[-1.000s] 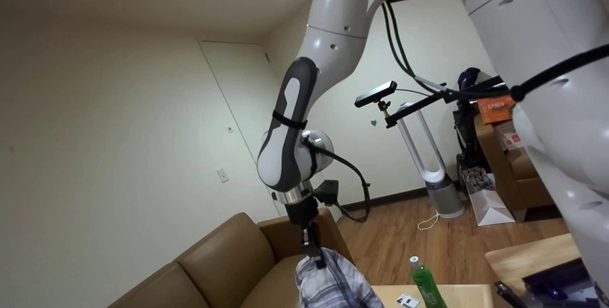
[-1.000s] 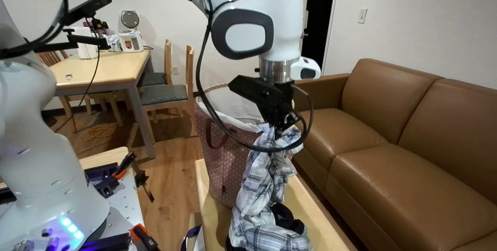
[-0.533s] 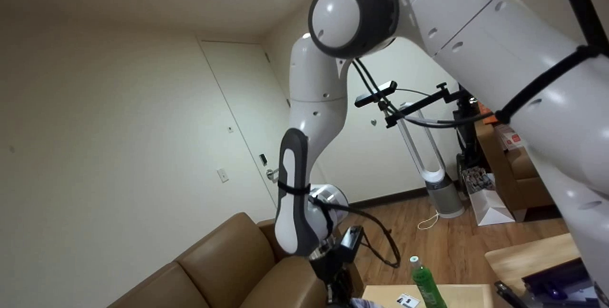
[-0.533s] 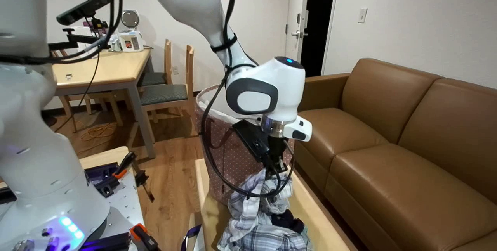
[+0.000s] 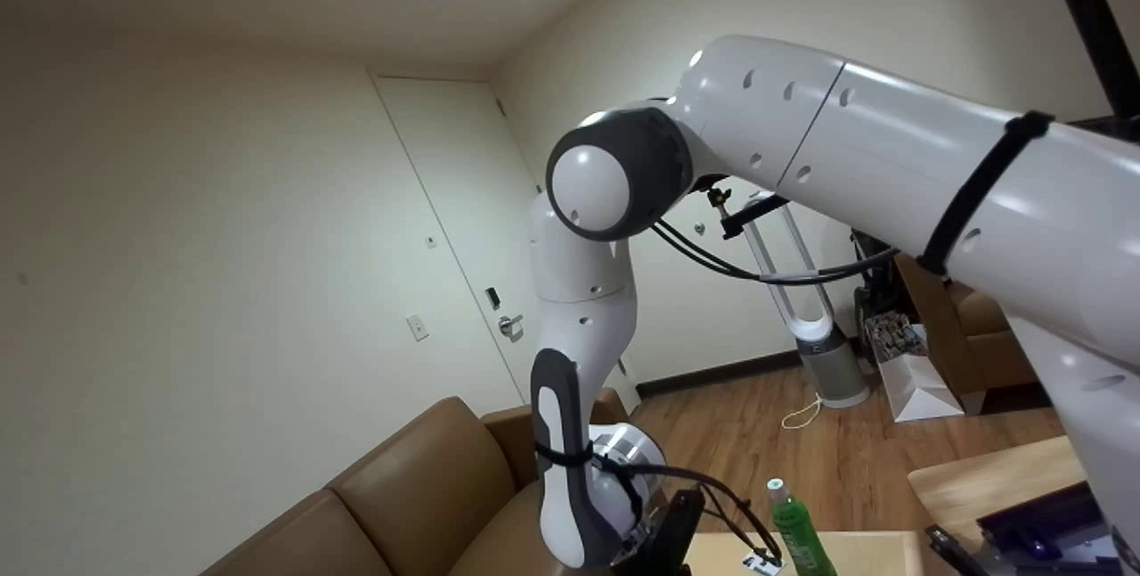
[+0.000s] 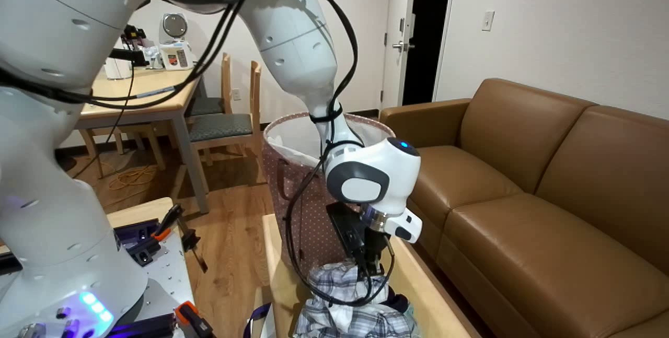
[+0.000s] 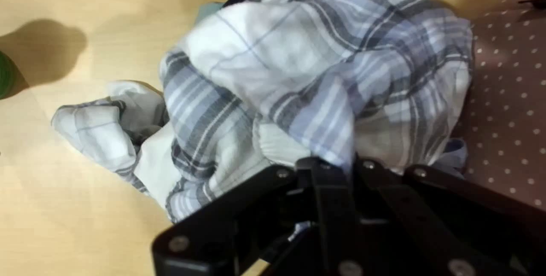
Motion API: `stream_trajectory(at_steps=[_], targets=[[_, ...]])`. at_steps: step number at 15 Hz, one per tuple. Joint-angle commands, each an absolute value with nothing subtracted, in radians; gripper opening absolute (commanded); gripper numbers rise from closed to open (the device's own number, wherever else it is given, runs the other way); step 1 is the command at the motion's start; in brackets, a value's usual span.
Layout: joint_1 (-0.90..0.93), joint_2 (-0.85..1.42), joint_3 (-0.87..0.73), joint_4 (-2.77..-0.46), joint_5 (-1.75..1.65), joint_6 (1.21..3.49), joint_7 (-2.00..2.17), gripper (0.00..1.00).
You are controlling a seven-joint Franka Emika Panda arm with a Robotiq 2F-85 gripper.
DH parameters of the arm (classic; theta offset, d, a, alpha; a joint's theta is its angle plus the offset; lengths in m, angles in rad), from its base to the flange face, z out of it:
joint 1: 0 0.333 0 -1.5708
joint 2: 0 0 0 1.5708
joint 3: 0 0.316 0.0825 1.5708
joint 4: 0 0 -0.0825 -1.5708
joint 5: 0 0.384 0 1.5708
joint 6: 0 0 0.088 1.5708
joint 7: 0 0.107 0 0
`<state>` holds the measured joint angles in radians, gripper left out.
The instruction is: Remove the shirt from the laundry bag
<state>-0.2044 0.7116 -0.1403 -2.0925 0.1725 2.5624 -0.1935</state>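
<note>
- Your gripper (image 7: 340, 167) sits lower than half a second ago, grasping the shirt (image 7: 277, 45).
- The shirt lies heaped beside the bag (image 6: 316, 225), outside it.
- In an exterior view, a cable (image 6: 347, 303) loops before the shirt.
- The table (image 7: 76, 220) bears shirt, bag and bottle (image 5: 799, 533); a sofa (image 6: 522, 246) stands alongside.

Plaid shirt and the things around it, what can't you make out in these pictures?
Plaid shirt: in the wrist view, the gripper hides how much of it is pinched.
Dark cloth: in an exterior view, the shirt partly covers it; shape unclear.
Laundry bag: in an exterior view, its front wall hides the inside bottom.
Green bottle: in an exterior view, label too small to read, base cut off by the lower edge.
</note>
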Motion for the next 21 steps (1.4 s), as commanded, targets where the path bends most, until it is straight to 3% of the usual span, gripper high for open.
stream_trajectory(at_steps=[1,2,4,10,15,21], targets=[[-0.317,0.745,-0.069,-2.074,0.192,2.598,-0.250,0.01],[-0.356,0.752,-0.027,-2.064,0.192,2.603,-0.317,0.01],[-0.404,0.758,0.036,-2.053,0.186,2.624,-0.409,0.30],[-0.543,0.683,0.207,-2.086,0.200,2.608,-0.676,0.68],[-0.601,0.577,0.254,-2.150,0.260,2.568,-0.832,0.98],[-0.623,0.357,0.265,-2.269,0.408,2.530,-1.051,1.00]])
